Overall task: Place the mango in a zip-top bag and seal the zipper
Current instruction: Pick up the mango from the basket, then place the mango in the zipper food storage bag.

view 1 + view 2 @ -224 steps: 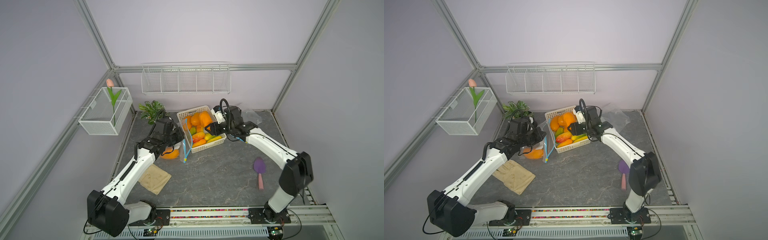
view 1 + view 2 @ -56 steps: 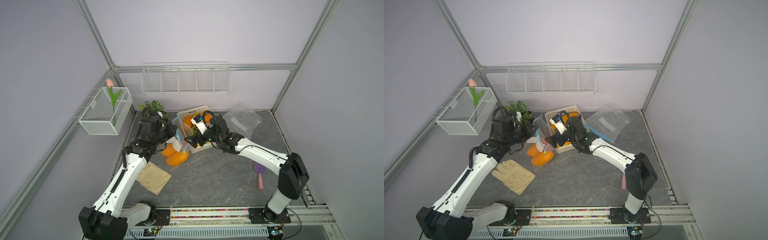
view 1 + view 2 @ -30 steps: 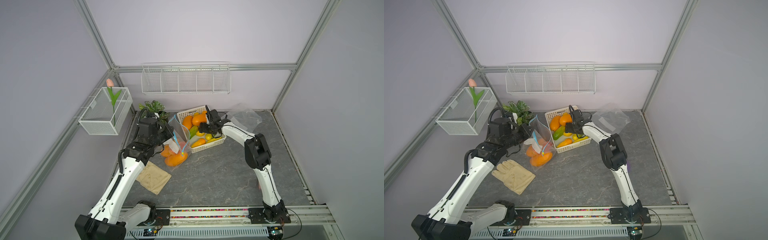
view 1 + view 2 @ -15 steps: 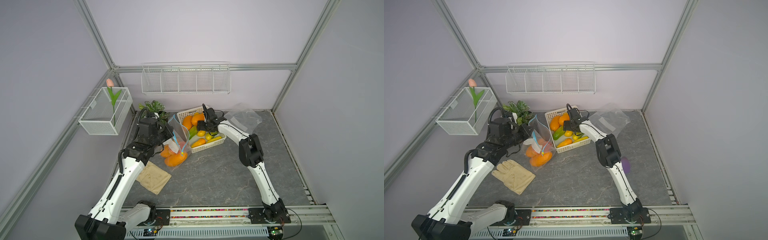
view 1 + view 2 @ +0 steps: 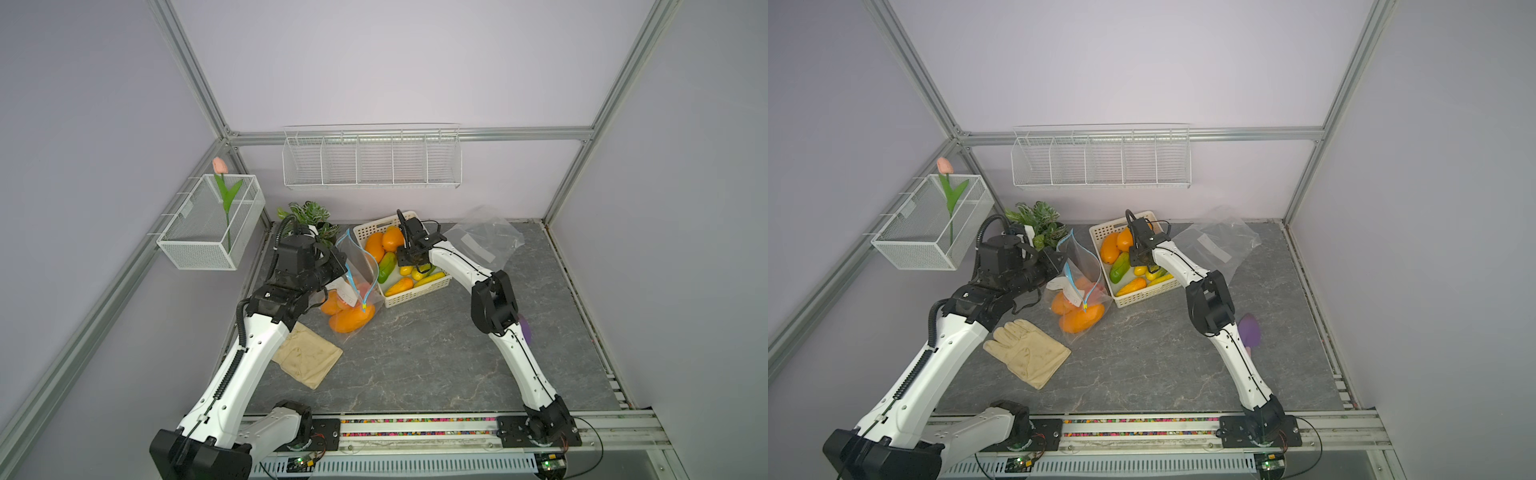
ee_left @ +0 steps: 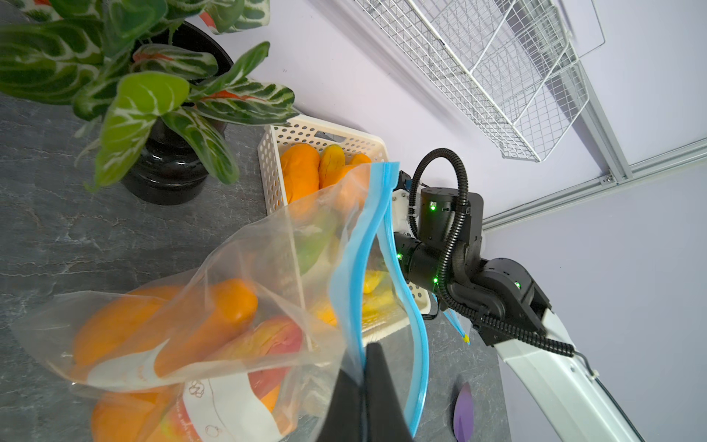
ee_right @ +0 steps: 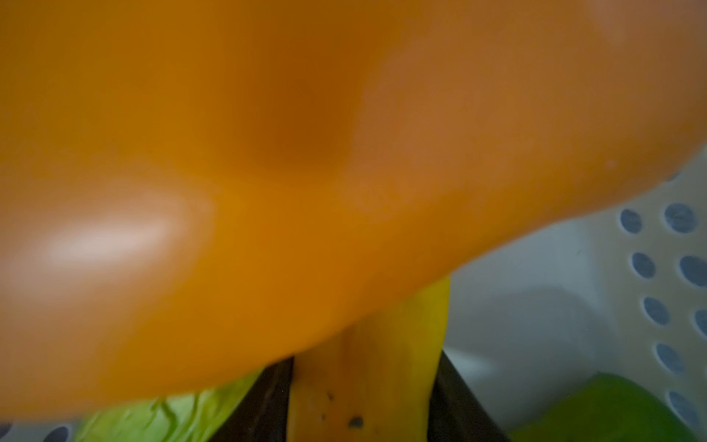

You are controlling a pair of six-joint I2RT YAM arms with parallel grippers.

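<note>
A clear zip-top bag (image 5: 360,266) (image 5: 1080,266) (image 6: 267,260) with a blue zipper rim stands open beside the white basket (image 5: 415,293) (image 5: 1142,297). It holds several orange mangoes (image 5: 351,318) (image 6: 214,310). My left gripper (image 5: 338,266) (image 6: 363,367) is shut on the near side of the zipper rim and holds the mouth up. My right gripper (image 5: 409,262) (image 5: 1142,259) (image 7: 363,382) reaches down into the basket. Its dark fingers (image 7: 267,402) press both sides of a yellow fruit (image 7: 367,344) with dark specks. An orange mango (image 7: 267,153) fills most of the right wrist view.
The basket also holds orange mangoes (image 5: 374,247) and a green one (image 5: 386,266). A potted plant (image 5: 309,216) stands behind the bag, a tan glove (image 5: 307,359) lies in front. A spare clear bag (image 5: 482,241) and a purple object (image 5: 1250,328) lie to the right.
My right gripper has sunk among the fruit in the basket and its jaws have closed in on the yellow fruit. The left gripper has risen and shifted a little, lifting the bag's mouth with it.
</note>
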